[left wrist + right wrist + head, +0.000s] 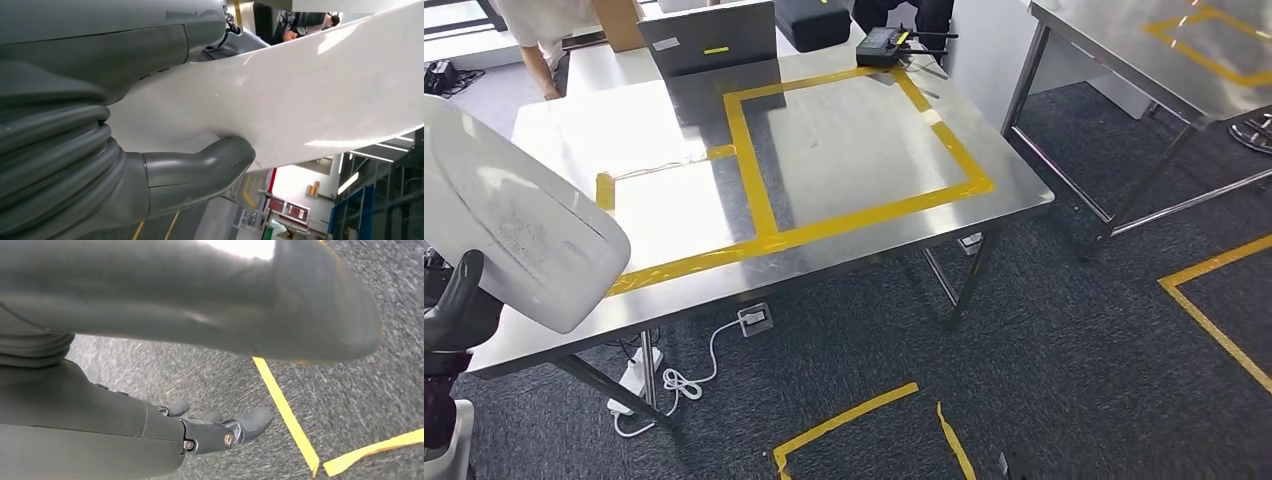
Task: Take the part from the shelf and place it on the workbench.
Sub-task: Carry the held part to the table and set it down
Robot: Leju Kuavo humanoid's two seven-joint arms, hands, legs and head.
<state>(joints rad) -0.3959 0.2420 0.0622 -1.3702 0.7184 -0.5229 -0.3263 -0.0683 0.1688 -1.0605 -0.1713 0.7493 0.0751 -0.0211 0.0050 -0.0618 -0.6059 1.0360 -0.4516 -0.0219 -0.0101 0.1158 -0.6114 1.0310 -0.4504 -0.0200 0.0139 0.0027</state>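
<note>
Gripping the white part, left robot hand clamps its edge.

Grey ribbed wrist cover, dark fingers

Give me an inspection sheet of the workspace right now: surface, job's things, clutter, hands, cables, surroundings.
Surface: stainless steel workbench, marked with yellow tape rectangles.
Job's things: large white curved plastic part, held over the bench's near left corner.
Clutter: grey upright panel, black radio controller at the far edge.
Hands: left hand holds the part; right hand empty, above carpet.
Cables: white power strip and cord under the bench.
Surroundings: second steel table, yellow floor tape, a person beyond.
</note>
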